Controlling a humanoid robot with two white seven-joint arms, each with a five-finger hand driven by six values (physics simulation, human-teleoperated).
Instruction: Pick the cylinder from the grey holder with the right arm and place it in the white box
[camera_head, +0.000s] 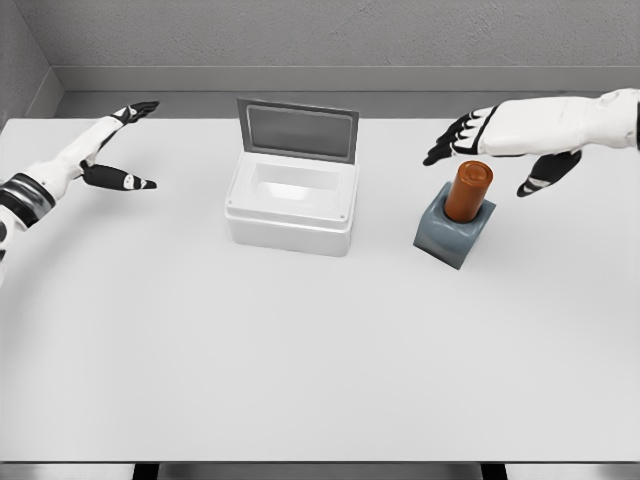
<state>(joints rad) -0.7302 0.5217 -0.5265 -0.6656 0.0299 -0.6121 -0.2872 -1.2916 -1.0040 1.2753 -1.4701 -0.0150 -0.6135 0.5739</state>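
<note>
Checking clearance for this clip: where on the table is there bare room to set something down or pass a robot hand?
Bare: the table's whole near half, the strip between white box and grey holder, and the stretch from the box to the open left robot hand. Crowded: around the cylinder, with the open right robot hand close above.

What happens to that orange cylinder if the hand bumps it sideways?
The cylinder stands upright in the grey holder, so it probably won't topple on its own. Its smooth round side may be slippery. Laid down, it would likely roll. The right hand is open beside it.
</note>
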